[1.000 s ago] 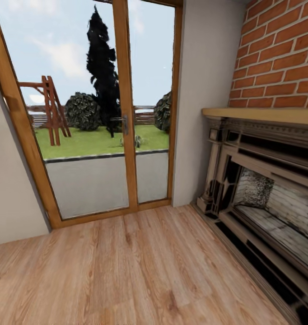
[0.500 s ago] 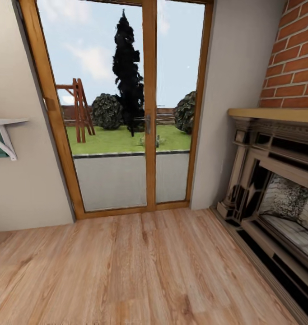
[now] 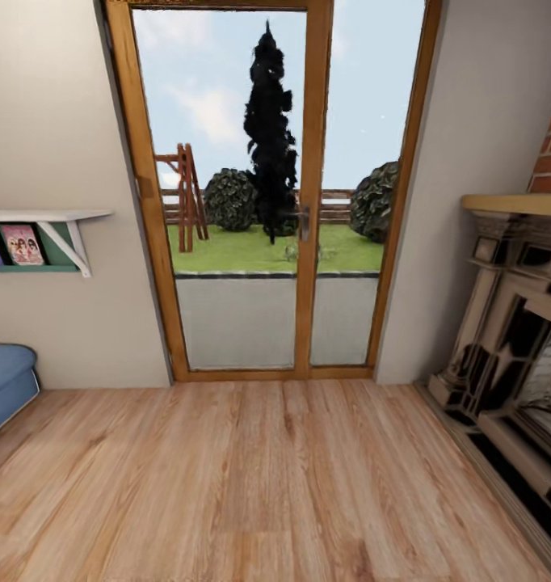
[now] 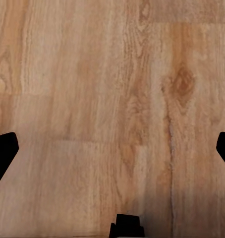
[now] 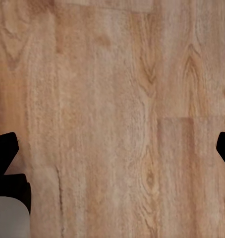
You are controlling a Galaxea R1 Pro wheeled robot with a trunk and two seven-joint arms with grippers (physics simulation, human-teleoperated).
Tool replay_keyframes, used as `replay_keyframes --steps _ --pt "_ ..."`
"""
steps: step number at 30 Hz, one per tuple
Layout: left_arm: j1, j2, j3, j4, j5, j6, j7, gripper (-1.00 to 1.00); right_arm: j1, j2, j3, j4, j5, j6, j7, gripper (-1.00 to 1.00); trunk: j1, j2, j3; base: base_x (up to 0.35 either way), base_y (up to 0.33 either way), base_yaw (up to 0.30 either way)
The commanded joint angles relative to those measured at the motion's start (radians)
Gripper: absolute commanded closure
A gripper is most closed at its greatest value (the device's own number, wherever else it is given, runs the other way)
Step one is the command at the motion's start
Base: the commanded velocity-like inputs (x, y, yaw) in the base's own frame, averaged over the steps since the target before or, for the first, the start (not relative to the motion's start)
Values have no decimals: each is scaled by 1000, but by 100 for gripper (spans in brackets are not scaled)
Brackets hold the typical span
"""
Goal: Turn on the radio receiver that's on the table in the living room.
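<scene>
Head view: glass door (image 3: 296, 202) (wrists: floor (image 4: 112, 99))

The left end effector (image 4: 112, 148) shows two flat black fingertips (image 4: 3, 153), each with an angled, chamfered edge, plain and unmarked. A small black block (image 4: 126, 225) of the wrist sits between them. The right end effector (image 5: 112, 148) has the same black angled fingertips (image 5: 3, 151), with a dark rounded part and a pale grey rounded piece (image 5: 11, 218) beside one finger.
</scene>
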Motion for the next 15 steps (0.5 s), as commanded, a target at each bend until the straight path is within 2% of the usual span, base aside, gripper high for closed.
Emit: replay_keyframes --steps 1,15 --pt "0 0 0 0 0 0 1 -100 0 0 0 0 0 0 0 -100 0 0 0 0 0 300" --pt "0 -1 0 0 -3 0 3 -100 0 2 -1 3 -1 0 0 -100 0 0 0 0 0 300"
